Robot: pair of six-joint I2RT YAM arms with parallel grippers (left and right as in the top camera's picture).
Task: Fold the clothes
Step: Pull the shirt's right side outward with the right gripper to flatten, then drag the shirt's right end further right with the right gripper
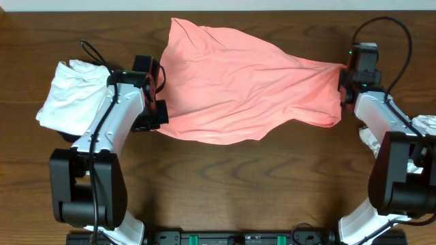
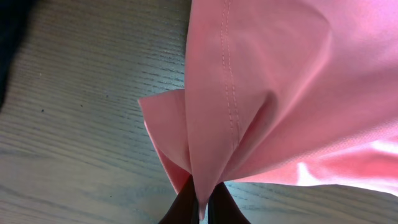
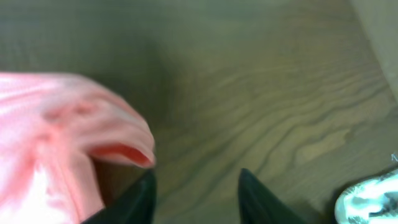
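Clothes [image 1: 245,88] pinched at one end, loose at the other
The garment is spread across the upper centre of the overhead frame; the left gripper [image 2: 202,210] is clamped on a thin tuck of hem, while the right gripper [image 3: 196,199] is seen with jaws parted and empty, the cloth lying at the left of its frame. With that end unheld, a pull is likely to drag and bunch the fabric, and the thin tuck could be lost.

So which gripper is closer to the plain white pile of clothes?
Left. The left gripper, shut on the pink cloth's edge, sits right beside the white pile; the right gripper is open at the cloth's other end, far from it.
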